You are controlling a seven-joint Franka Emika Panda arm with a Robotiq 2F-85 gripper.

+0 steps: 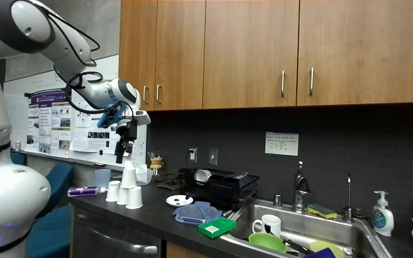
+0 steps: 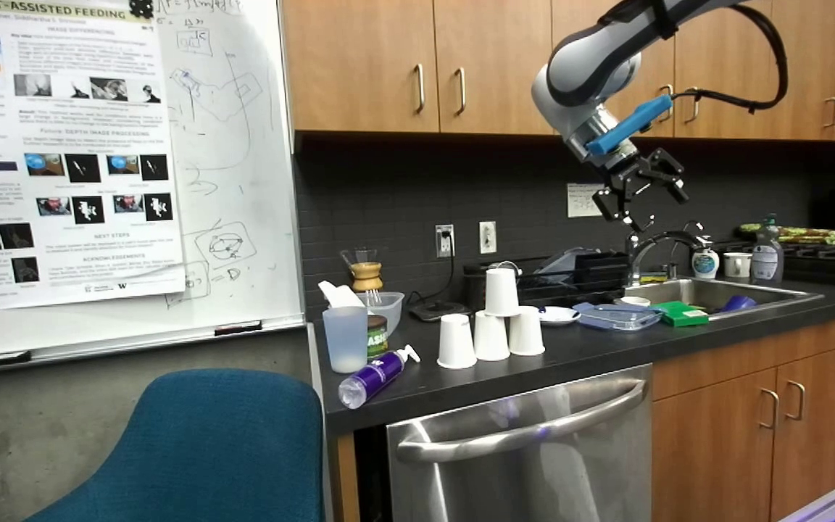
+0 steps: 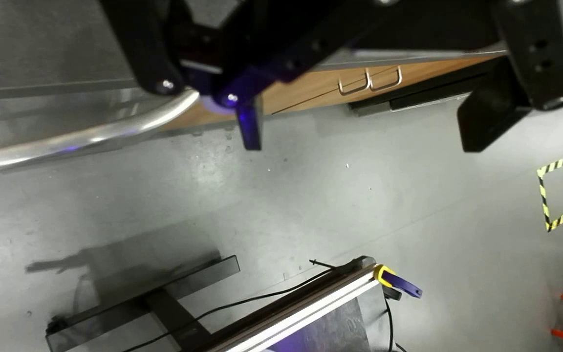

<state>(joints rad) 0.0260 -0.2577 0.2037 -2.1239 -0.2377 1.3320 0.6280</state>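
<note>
Well, lower than the wide-spread, empty gripper (image 2: 644, 199), one cup (image 1: 122, 196) is partly hidden behind another — four plain white cups (image 2: 491, 336) in all, upended, one atop three.

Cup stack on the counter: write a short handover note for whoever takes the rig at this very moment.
Jaws: open, nothing in them, raised and touching nothing.
White cups: four, all upside down on the counter as a small stack. The upper cup spans the middle cup and the sink-side cup; the end cup stands nearest the purple bottle, which lies on its side.
Done: one cup rests on the second level.
Left, judging by the stack: nothing bridges the end cup yet.
</note>
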